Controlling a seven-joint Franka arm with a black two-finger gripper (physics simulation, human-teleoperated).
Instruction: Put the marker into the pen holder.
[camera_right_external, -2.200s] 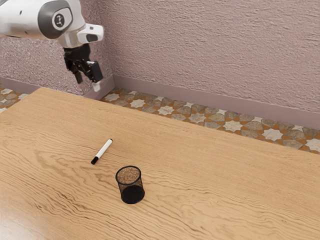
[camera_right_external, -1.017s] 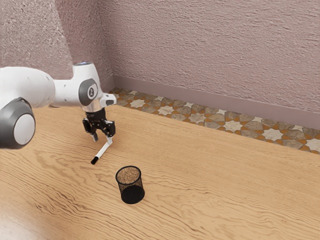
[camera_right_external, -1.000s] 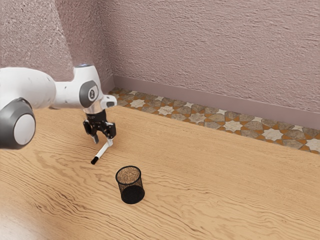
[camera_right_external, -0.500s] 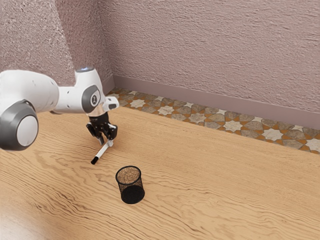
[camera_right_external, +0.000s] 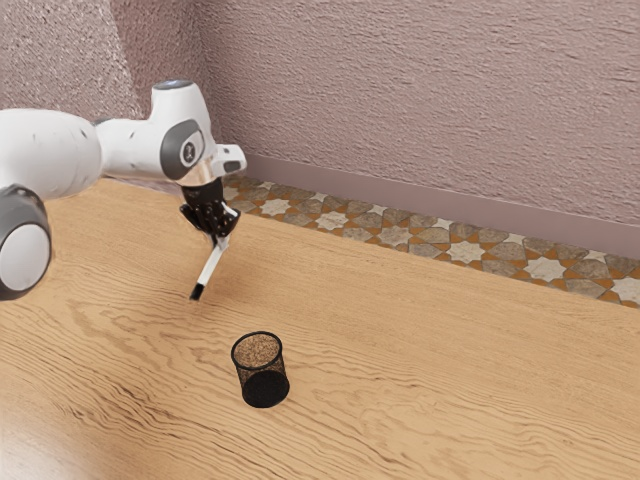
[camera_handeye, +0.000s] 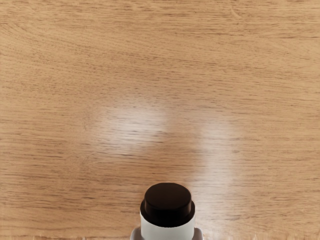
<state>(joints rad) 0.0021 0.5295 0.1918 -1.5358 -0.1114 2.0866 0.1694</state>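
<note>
My gripper (camera_right_external: 220, 240) is raised over the table in the exterior view, shut on the upper end of the white marker (camera_right_external: 211, 264). The marker hangs tilted, its black cap end pointing down toward the exterior view's left. In the wrist view the marker's other black end (camera_handeye: 168, 202) shows large at the lower edge, with a fingertip on either side of the white barrel. A black mesh pen holder (camera_right_external: 262, 370) stands upright, apart from the marker, nearer the exterior camera and to the exterior view's right of my gripper.
The wooden table (camera_right_external: 430, 370) reaches around and beyond the pen holder. Behind its far edge are a patterned tile floor (camera_right_external: 465, 251) and a rough pink wall (camera_right_external: 430, 110).
My gripper has closed on the marker and risen, lifting it off the table and tilting it more steeply. The pen holder stands where it was.
</note>
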